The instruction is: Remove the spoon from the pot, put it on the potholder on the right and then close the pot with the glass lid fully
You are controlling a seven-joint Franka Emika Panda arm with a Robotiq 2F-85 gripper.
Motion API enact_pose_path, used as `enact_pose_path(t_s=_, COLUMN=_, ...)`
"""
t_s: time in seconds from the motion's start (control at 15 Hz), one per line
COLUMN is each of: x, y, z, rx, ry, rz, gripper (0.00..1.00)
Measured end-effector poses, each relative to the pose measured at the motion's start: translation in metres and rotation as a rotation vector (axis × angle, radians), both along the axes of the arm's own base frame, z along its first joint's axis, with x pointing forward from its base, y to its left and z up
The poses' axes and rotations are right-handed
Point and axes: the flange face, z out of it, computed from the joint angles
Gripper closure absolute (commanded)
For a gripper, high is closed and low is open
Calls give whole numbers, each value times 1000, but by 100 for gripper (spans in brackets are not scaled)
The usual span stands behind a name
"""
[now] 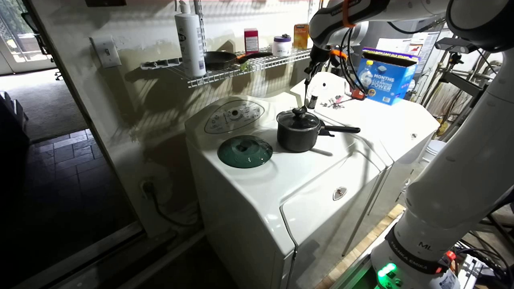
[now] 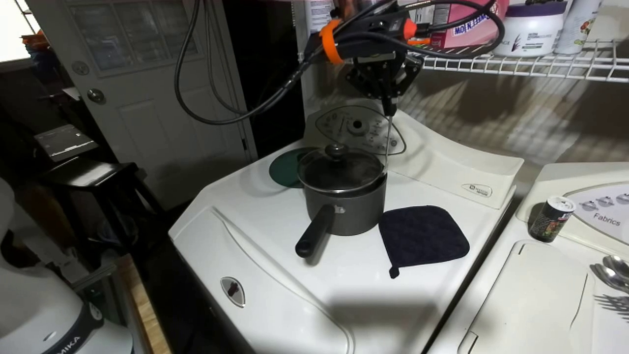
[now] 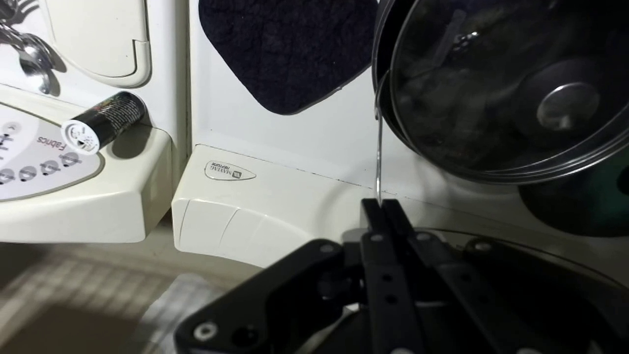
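The jaws grip the spoon (image 3: 379,162) by its upper end, probably to lift it through the gap where the glass lid (image 2: 341,172) sits askew on the pot (image 2: 361,211).

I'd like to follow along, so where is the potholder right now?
In an exterior view, the potholder lies flat on the white machine, just right of the pot. In the wrist view, it's at the top, left of the pot.

Near black gripper (image 3: 380,202), curved cream console (image 3: 275,196) reads "MAYTAG"; farther, pale oval panel (image 2: 609,209), "Fabrics"; blue cardboard box (image 1: 385,80), "CLEANING POWER".
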Motion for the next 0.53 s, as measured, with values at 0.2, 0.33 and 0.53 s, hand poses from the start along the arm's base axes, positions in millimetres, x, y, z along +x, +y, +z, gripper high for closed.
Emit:
enact_pose_path(t_s=0.2, x=-1, y=-2, z=5, rx=-2, ry=-14, rz=-8, gripper=99)
enact_pose_path(t_s=0.33, x=-2, y=-3, z=9, rx=-3, ry=-26, rz=-16, gripper=99)
enact_pose_path(t_s=0.53, x=-6, y=-7, z=16, rx=-2, ry=-46, rz=-36, gripper=99)
